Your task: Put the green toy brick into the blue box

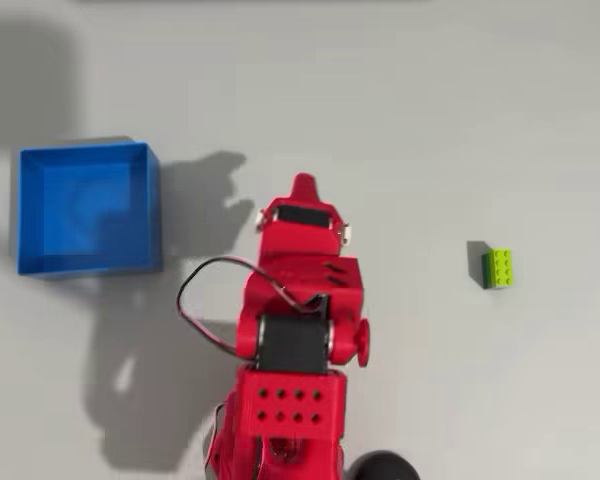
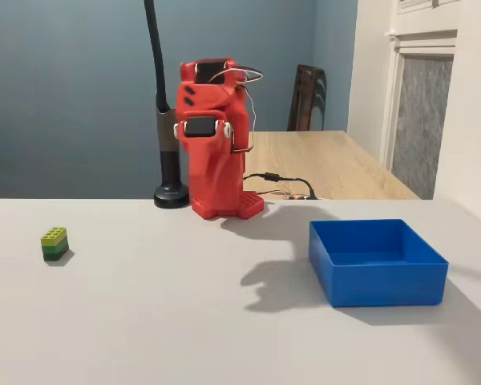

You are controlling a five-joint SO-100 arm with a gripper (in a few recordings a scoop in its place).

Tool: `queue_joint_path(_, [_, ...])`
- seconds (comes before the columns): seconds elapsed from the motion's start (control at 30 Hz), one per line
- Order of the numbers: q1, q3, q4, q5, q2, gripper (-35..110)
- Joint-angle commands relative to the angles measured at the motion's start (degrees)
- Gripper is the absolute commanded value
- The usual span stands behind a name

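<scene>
Green toy brick point(image 1: 498, 268) sitting right-centre of overhead view, likely light, rigid, slick; pinching flat sides advisable. Gripper point(image 1: 302, 186) folded, partly open.

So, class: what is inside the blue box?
Nothing: the blue box shows only its bare blue floor in the overhead view. In the fixed view its near wall hides part of that floor.

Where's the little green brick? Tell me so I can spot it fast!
Find the red robot arm on the grey table. In the overhead view the green toy brick sits alone to its right, opposite the blue box. It is tiny, lime, with studs on top.
</scene>
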State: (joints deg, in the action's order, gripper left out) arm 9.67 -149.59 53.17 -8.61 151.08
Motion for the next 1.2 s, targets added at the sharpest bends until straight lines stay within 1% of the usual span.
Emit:
queue_joint_path(0.0, [4.92, 7.65, -0.53, -2.02, -5.19, 21])
queue_joint_path(0.3, [17.84, 15.56, -0.09, -6.42, -16.79, 23])
queue_joint_path(0.63, [30.67, 17.84, 1.93, -10.37, -23.20, 24])
queue_joint_path(0.93, [38.23, 19.69, 2.55, -11.95, -28.39, 26])
queue_joint_path(1.17, [40.78, 23.91, 2.46, -14.06, -35.51, 28])
